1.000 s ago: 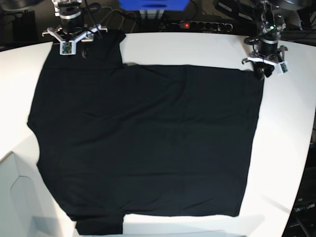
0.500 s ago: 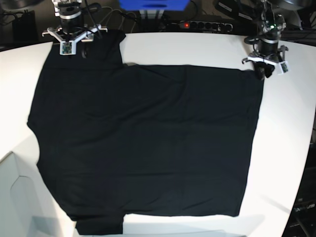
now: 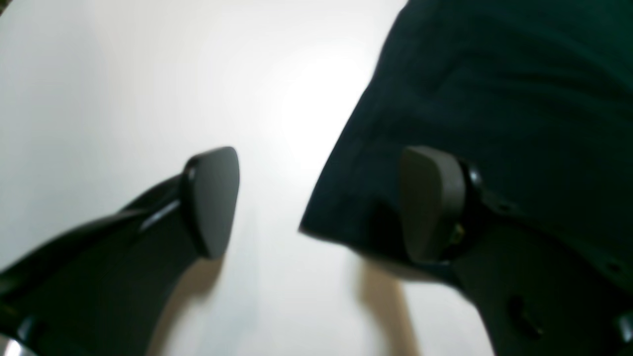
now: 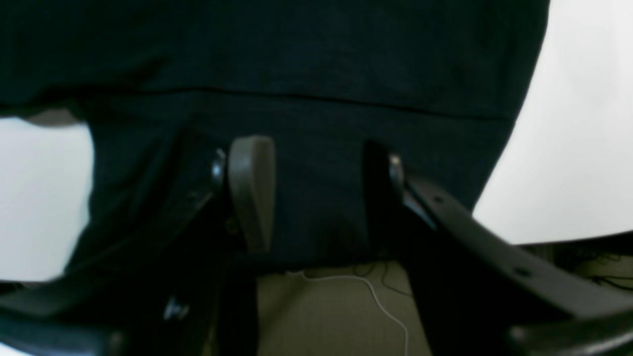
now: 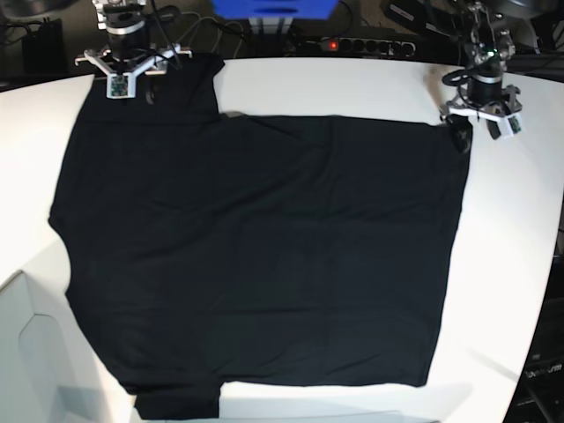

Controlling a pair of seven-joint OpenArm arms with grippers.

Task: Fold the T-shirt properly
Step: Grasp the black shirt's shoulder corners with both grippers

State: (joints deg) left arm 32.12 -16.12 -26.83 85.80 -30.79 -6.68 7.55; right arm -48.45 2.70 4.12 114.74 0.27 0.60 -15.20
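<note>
The T-shirt (image 5: 256, 256) is matt black cloth on a smooth white table (image 5: 352, 84), seemingly slightly glossy.

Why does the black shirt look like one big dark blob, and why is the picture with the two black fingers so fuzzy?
Base view: the T-shirt is too dark to show folds. Left wrist view: the fingers sit too close, blurred; the table glares white.

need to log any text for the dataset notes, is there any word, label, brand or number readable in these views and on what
None can be read in any view.
T-shirt: plain black, no print, tag or label showing.
Power strip behind the table: one red light, any marking too small to read.
Small squares on the right tool's mount and the left tool's mount: too small and blurred to tell whether they carry text.
</note>
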